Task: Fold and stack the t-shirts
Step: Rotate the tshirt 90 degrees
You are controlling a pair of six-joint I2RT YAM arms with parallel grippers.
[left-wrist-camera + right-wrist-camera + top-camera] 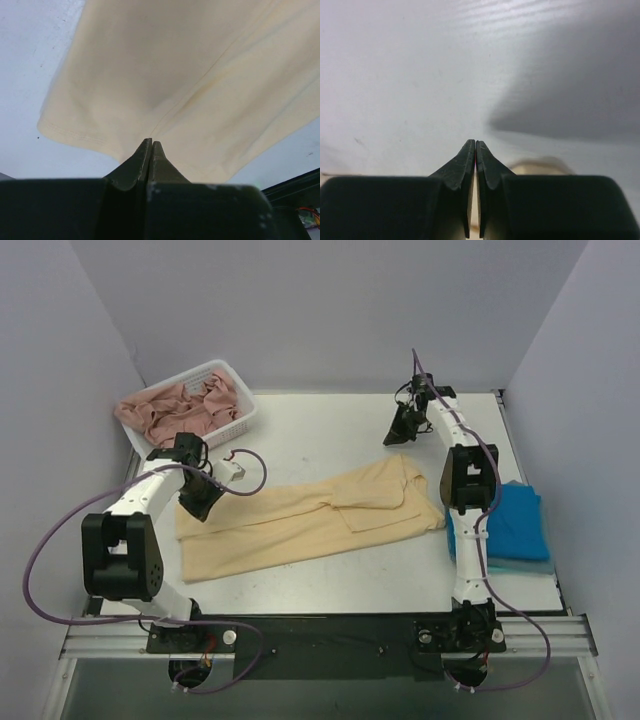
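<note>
The pale yellow-peach t-shirt [300, 515] lies spread across the middle of the table, partly folded lengthwise. My left gripper [200, 498] is at its upper left corner. In the left wrist view the jaws [151, 142] are shut, and a crease in the shirt [190, 75] runs right up to the tips, but they hover empty above it. My right gripper [405, 426] hovers over bare table just beyond the shirt's far right end. It is shut [475, 144] and holds nothing. The bright blue t-shirt [515, 525] lies folded at the right edge.
A white basket [240, 415] with crumpled pink cloth [180, 405] stands at the back left. Grey walls close in the back and both sides. The right arm's upright link [468, 480] stands between the yellow shirt and the blue one.
</note>
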